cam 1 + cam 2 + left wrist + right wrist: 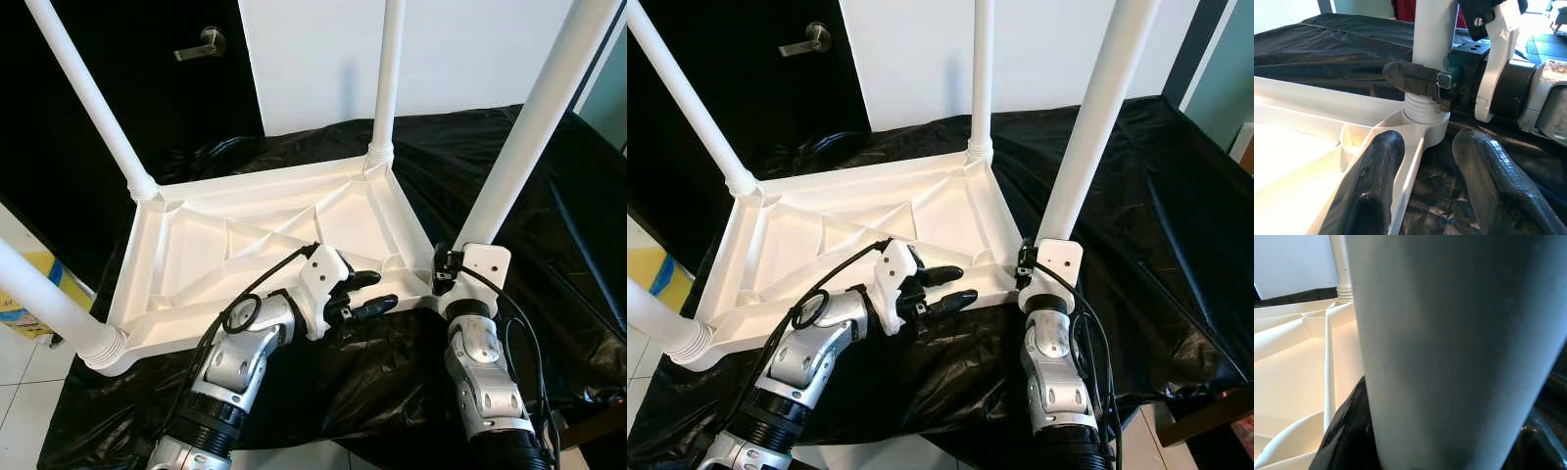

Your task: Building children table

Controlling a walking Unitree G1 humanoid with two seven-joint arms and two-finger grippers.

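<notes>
Step in hand, likely: seating fourth leg [529, 127] in tabletop [284, 245] corner at 4 o'clock; right gripper [1422, 78] jaws clenched around leg base; left gripper [367, 294] jaws released, beside rim at 6 o'clock; next move probably needs firm twist, tabletop steadied.

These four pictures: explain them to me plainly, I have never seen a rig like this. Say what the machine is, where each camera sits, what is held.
A humanoid robot is assembling a white children's table, which lies upside down on a black sheet, legs pointing up. The top two pictures come from cameras in its head, looking down at its silver arms. The bottom two come from cameras on each wrist. The right hand is closed around the near right leg just above its socket. The left hand hovers open over the table's near edge, beside that corner, holding nothing.
</notes>
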